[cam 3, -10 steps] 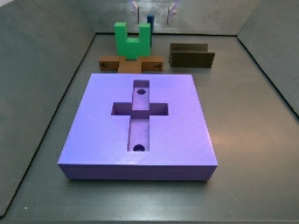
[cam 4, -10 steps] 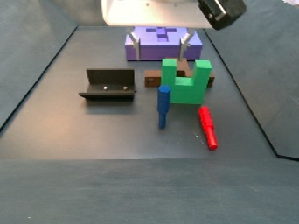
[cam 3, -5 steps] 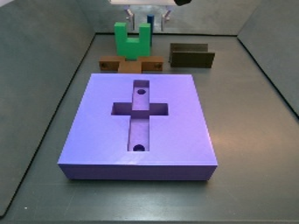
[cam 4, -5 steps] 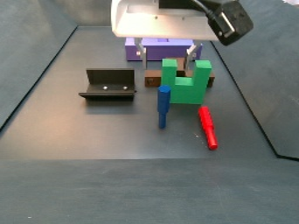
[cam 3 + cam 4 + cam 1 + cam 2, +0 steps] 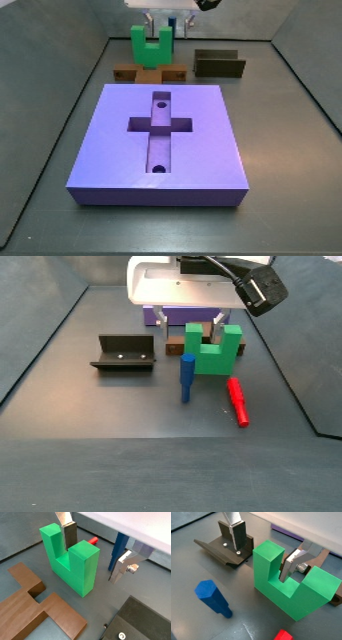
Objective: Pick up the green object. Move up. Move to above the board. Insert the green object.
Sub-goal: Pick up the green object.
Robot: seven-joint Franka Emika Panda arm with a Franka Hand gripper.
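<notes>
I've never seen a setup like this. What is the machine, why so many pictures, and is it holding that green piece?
It is one robot arm with a two-finger gripper. Two cameras sit on its wrist, looking down past the fingers; two more stand beside the table. The gripper hangs open over the green object, one finger in the slot between its prongs, one outside, nothing held yet. Nearby stand the purple board with a cross-shaped recess, a dark fixture, a blue peg, a red peg and a brown piece.
</notes>
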